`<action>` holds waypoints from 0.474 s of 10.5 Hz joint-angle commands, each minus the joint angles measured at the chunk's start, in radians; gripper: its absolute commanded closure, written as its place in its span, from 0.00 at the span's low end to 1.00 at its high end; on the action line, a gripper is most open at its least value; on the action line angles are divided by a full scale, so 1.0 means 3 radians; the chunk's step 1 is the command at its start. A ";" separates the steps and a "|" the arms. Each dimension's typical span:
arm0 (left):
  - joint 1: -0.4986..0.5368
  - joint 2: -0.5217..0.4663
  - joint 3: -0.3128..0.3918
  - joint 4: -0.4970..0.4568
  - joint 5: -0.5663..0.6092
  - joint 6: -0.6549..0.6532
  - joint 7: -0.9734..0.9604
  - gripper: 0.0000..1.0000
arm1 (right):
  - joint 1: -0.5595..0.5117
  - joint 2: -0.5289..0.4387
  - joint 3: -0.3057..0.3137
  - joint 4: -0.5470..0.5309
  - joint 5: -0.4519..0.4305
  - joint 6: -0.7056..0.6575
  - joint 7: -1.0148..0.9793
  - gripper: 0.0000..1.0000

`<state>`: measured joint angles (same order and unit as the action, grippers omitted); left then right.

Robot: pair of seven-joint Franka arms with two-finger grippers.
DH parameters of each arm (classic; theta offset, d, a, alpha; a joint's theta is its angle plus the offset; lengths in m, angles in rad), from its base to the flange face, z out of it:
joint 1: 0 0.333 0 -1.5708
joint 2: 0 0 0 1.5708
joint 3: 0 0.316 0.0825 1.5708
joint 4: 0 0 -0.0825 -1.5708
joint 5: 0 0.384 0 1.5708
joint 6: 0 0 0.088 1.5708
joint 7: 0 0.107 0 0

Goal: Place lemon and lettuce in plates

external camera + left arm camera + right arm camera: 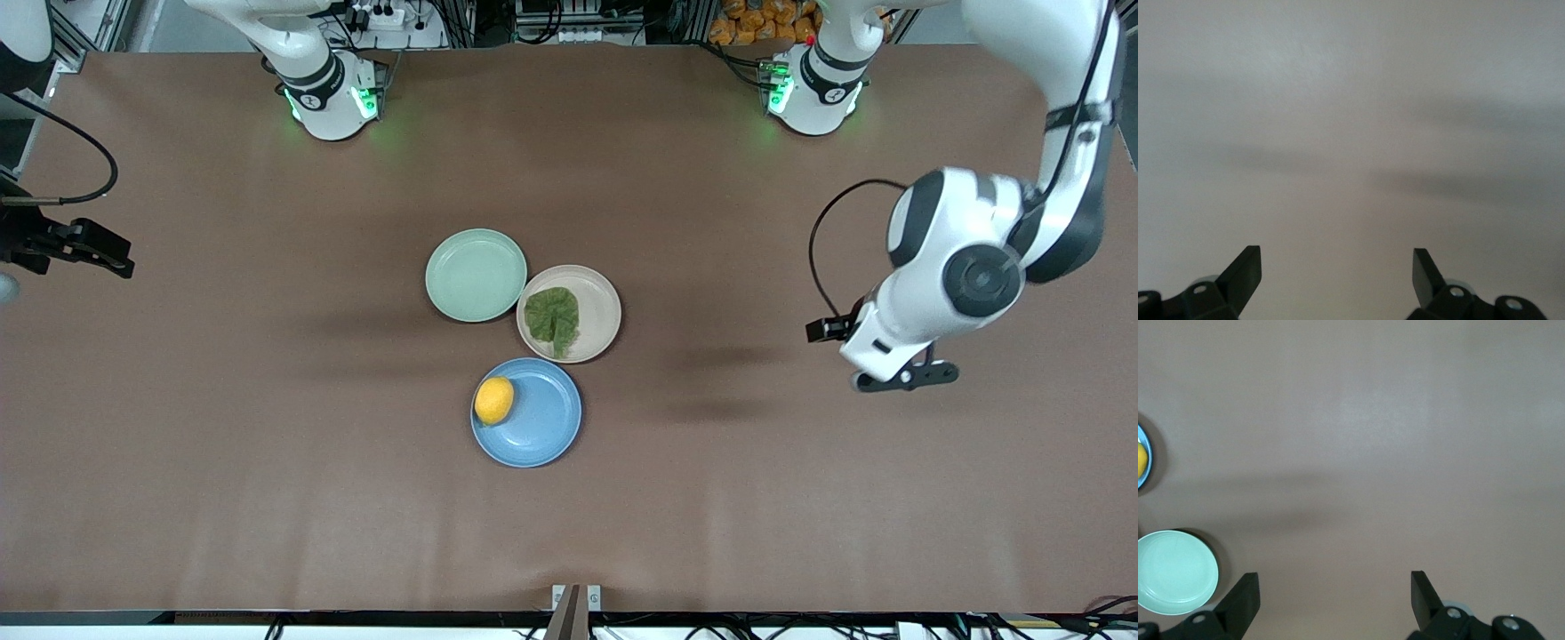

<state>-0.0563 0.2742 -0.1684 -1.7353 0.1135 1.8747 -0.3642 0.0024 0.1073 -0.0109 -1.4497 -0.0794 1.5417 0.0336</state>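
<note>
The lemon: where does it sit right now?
In the front view the lemon lies in the light blue plate, against its rim toward the right arm's end, nearer the camera than the lettuce.

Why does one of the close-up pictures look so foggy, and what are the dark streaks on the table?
Left wrist view: hazy, washed out, with soft shadow bands across bare table. Right wrist view: clearer, one faint band. Front view: sharp; blurry arm shadows beside the light blue plate.

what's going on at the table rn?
Nothing is being handled. The lemon sits in the blue plate, the lettuce in the beige plate; the mint-green plate is bare. The left gripper and right gripper hover open over bare table at their own ends.
</note>
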 commanded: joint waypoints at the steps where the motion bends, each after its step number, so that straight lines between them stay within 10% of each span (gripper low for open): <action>1: 0.0029 -0.0453 0.0004 -0.0152 -0.0133 -0.0016 0.0348 0.00 | -0.0044 -0.0025 0.0031 0.0056 0.0167 -0.0061 0.0077 0.00; 5: 0.0055 -0.0719 0.0009 0.0225 -0.0326 -0.0183 0.0488 0.00 | -0.0044 -0.0051 0.0021 0.0092 0.0198 -0.0118 0.0082 0.00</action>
<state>-0.0471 0.0850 -0.1661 -1.7039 0.0639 1.8621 -0.2517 0.0024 0.1054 -0.0117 -1.4245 -0.0408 1.5235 0.0439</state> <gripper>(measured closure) 0.000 0.000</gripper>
